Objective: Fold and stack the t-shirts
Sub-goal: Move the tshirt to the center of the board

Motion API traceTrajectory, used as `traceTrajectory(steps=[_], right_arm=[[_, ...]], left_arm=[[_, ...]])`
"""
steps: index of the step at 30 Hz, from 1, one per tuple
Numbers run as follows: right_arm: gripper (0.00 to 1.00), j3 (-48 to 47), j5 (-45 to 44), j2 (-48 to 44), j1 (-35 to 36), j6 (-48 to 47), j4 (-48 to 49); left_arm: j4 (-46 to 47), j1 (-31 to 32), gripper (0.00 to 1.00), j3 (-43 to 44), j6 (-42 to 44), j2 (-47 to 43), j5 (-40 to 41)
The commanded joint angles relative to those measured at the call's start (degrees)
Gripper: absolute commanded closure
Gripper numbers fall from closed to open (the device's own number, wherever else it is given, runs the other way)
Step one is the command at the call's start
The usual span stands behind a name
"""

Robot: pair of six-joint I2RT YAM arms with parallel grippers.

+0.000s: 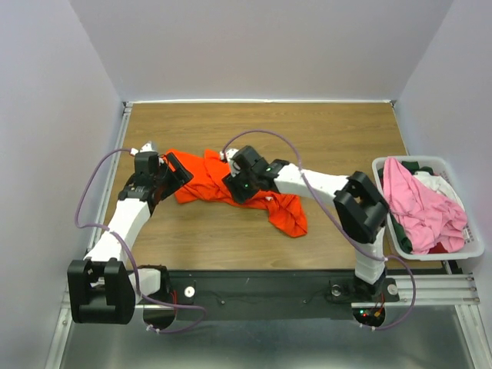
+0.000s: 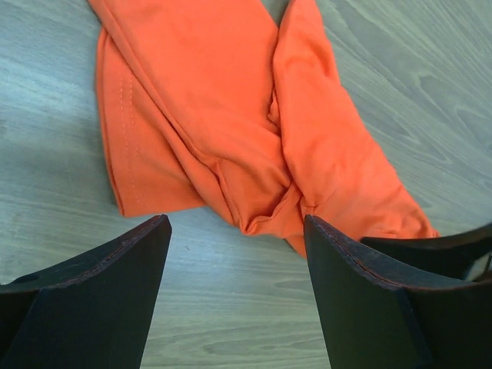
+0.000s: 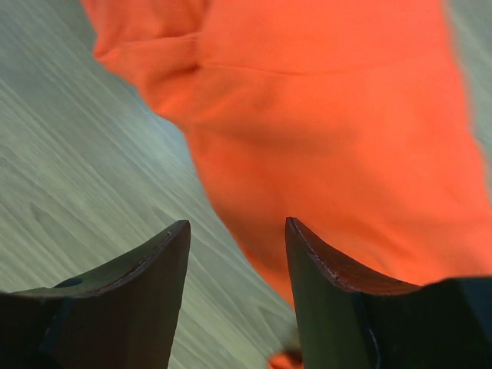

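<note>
Orange t-shirt [image 1: 206, 183] lies crumpled on the wooden table [image 1: 330, 134], a little left of centre, stretched as an uneven band from upper left to lower right; it is not folded flat, and its cloth is twisted and bunched along the length. At the left end of the band the left gripper [image 1: 174, 171] stands over the shirt's edge; in the left wrist view its two black fingers [image 2: 115, 284] are spread wide apart with only bare wood between them; the shirt's nearest bunched fold lies just beyond the fingertips, apart from them; the tips are well above the table. In that same view the cloth shows a stitched hem along one flap and a knot-like twist where two flaps cross. Near the middle of the band the right gripper [image 1: 237, 184] is over the shirt; in the right wrist view, which is somewhat blurred, its fingers [image 3: 338, 307] are parted, one over wood and the other over orange cloth, gripping nothing; whether they touch the cloth cannot be told. Right of that gripper the shirt's lower end lies in a rumpled heap, nearer the arm bases. Well apart, at the table's right edge, sits a white plastic bin [image 1: 469, 250]; a pink t-shirt [image 1: 419, 204] lies on top of the pile in it; a dark green t-shirt [image 1: 406, 240] shows beneath the pink one, and a white t-shirt [image 1: 438, 183] behind it.
</note>
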State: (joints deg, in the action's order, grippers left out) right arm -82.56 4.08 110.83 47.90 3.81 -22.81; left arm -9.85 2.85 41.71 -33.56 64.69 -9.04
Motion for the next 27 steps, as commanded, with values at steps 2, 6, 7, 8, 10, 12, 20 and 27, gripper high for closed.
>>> traceTrajectory(steps=[2,6,7,8,10,12,20,27], right_arm=[[0.44,-5.2,-2.3,5.0,1.8,-2.1,2.8],[0.56,-6.6,-3.7,6.9,2.2,-2.2,2.8],[0.62,-6.6,-5.2,6.8,2.3,-2.2,2.9],[0.69,-6.5,-5.9,6.2,2.2,-2.3,2.9],[0.92,-6.4,-8.4,4.8,2.2,-2.7,2.8],[0.99,-6.5,-12.6,3.9,2.2,-3.2,2.8],[0.99,-6.1,-19.6,-1.8,-4.9,-4.1,2.7],[0.99,-6.8,-20.7,-4.8,-22.5,5.1,2.8]], left_arm=[[2.5,-0.7,0.18,-0.5,2.1,-0.9,-0.6],[2.5,-0.7,0.18,-0.5,2.7,-0.9,0.0],[2.4,-0.7,0.18,-0.6,2.9,-0.8,0.1],[2.2,-0.7,0.18,-0.6,3.0,-0.7,0.1],[2.1,-0.7,0.18,-0.3,3.6,-0.5,0.0],[1.9,-0.7,0.18,-0.1,4.1,-0.2,0.0],[2.0,-0.7,0.17,1.0,5.0,1.7,-2.2],[1.8,-0.1,0.17,1.7,6.3,2.9,-2.5]])
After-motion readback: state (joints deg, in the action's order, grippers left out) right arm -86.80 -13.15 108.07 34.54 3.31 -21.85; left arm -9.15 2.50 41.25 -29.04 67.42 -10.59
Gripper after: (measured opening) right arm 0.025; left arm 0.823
